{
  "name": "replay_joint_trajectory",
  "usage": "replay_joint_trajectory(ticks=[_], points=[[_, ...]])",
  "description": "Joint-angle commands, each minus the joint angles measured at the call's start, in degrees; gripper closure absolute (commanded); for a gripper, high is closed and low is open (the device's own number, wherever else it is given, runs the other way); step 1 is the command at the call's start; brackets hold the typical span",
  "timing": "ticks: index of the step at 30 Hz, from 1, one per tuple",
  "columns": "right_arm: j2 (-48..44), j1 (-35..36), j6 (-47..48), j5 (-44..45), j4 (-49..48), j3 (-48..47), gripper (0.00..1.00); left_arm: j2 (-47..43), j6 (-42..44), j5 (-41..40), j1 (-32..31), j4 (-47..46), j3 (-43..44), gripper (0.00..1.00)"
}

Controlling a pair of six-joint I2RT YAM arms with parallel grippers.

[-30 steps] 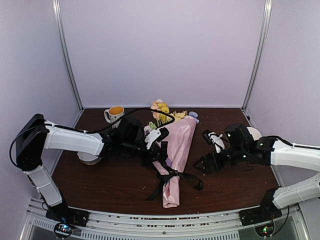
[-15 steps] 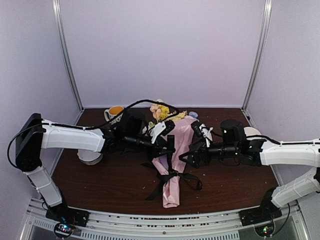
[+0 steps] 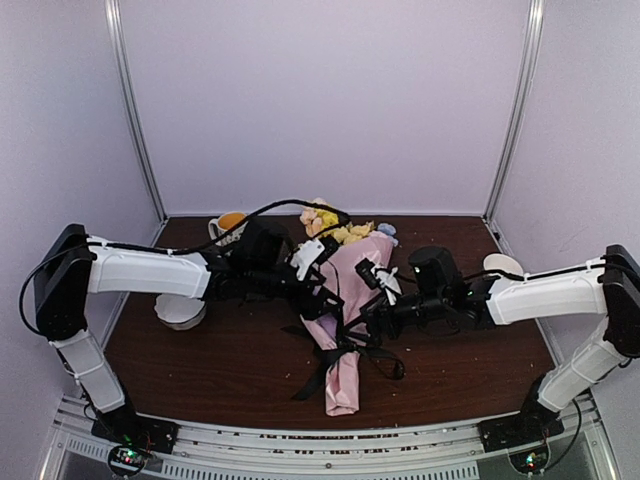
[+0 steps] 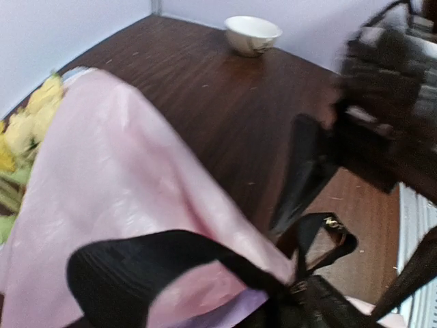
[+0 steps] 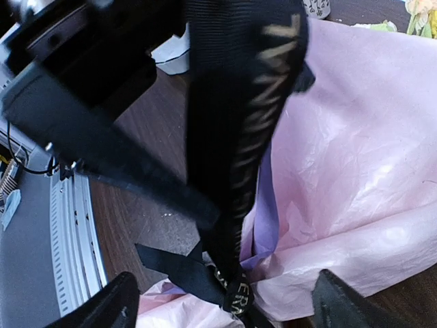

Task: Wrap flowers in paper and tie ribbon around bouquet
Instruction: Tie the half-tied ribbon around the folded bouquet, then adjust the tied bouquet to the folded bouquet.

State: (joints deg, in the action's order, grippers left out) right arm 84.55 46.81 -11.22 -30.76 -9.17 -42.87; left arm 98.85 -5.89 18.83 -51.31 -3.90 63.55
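Tightening the ribbon (image 5: 239,137) on the bouquet (image 3: 358,275), lying on the counter (image 3: 200,380), wants a centred pinch: right gripper (image 5: 232,302) jaws gape around a strand, gripping nothing; left gripper (image 3: 328,298) jaws, cannot tell.

Left gripper (image 3: 330,300): jaws lost against ribbon (image 3: 345,352) from above, hard to make out in its own wrist view. Mug (image 3: 229,221) half hidden behind left arm (image 3: 150,275). Left wrist view: right gripper (image 4: 358,126) blurred, flowers (image 4: 27,123) cut at edge.

paper (image 5: 355,137): pale pink | ribbon (image 5: 239,102): black, gold lettering | flowers (image 4: 31,113): yellow, maybe peach
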Motion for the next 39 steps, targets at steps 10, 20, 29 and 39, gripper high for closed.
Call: replay_joint_trajectory(ticks=[10, 20, 29, 39], points=[[-21.92, -6.82, 1.98, 25.42, 4.31, 3.49, 0.00, -14.57, 5.97, -32.45, 5.68, 15.33, -1.53, 0.02], [-24.80, -7.52, 2.56, 26.48, 14.03, 2.84, 0.07, -18.19, -1.66, -6.91, 2.49, 16.74, -14.94, 0.57], [-19.60, -6.09, -5.28, 19.41, 19.71, 5.41, 0.01, -8.09, 2.43, -7.23, -15.04, 18.77, -15.44, 0.28], [-18.04, -4.01, -7.51, 22.02, 21.00, 6.18, 0.03, 0.00, 5.27, -19.51, -18.04, 22.53, -13.66, 0.27]])
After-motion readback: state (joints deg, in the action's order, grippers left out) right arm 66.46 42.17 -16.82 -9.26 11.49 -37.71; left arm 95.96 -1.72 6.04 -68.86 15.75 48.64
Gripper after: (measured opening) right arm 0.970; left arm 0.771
